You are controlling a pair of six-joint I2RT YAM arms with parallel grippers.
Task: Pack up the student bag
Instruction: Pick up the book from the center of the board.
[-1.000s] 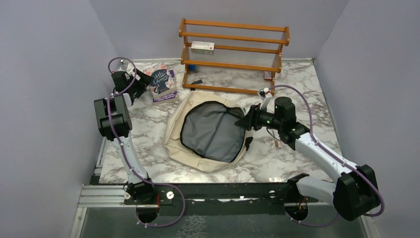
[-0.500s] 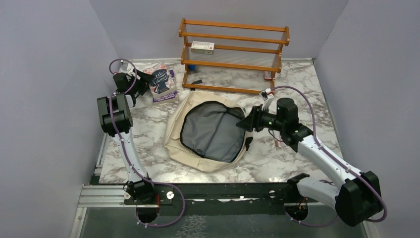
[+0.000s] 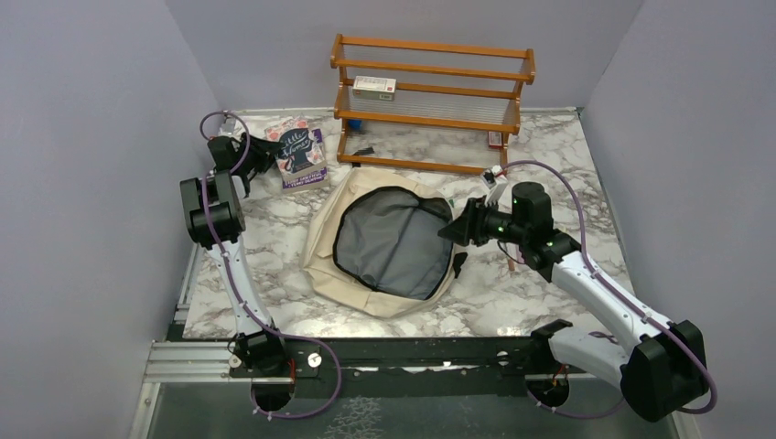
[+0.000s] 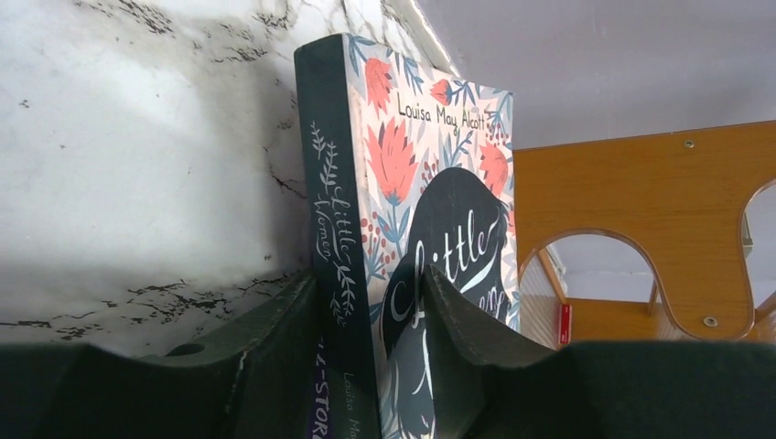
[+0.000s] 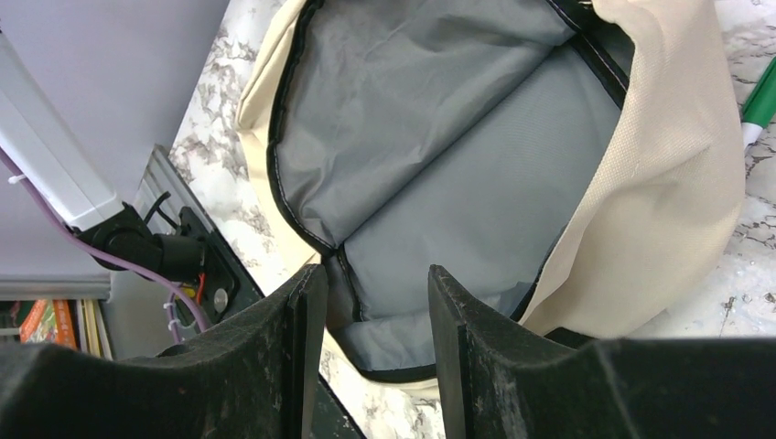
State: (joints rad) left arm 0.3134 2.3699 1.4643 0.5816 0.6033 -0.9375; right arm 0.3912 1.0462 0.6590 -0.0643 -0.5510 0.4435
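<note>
The student bag (image 3: 322, 249) lies in the middle of the table, cream canvas with its mouth wide and its grey lining (image 3: 389, 242) showing. A "Little Women" book (image 3: 298, 157) sits at the back left. My left gripper (image 3: 262, 155) is closing on the book. In the left wrist view the book (image 4: 439, 146) stands between my fingers (image 4: 274, 338), one on the back cover by the spine and one on the front; my gripper (image 4: 371, 274) is about to pinch it. My right gripper (image 3: 453, 229) hovers open at the bag's right rim. In its wrist view lining, the bag's rim and some marble show between the fingers of the gripper (image 5: 375, 272).
A wooden rack (image 3: 430, 101) stands at the back with a small box (image 3: 374, 87) on its middle shelf. A green pen (image 5: 758, 105) lies on the marble right of the bag. Grey walls close in on both sides.
My left gripper is closing its fingers onto the book at the back left. The right arm has barely moved at the bag's rim, jaws unchanged.
</note>
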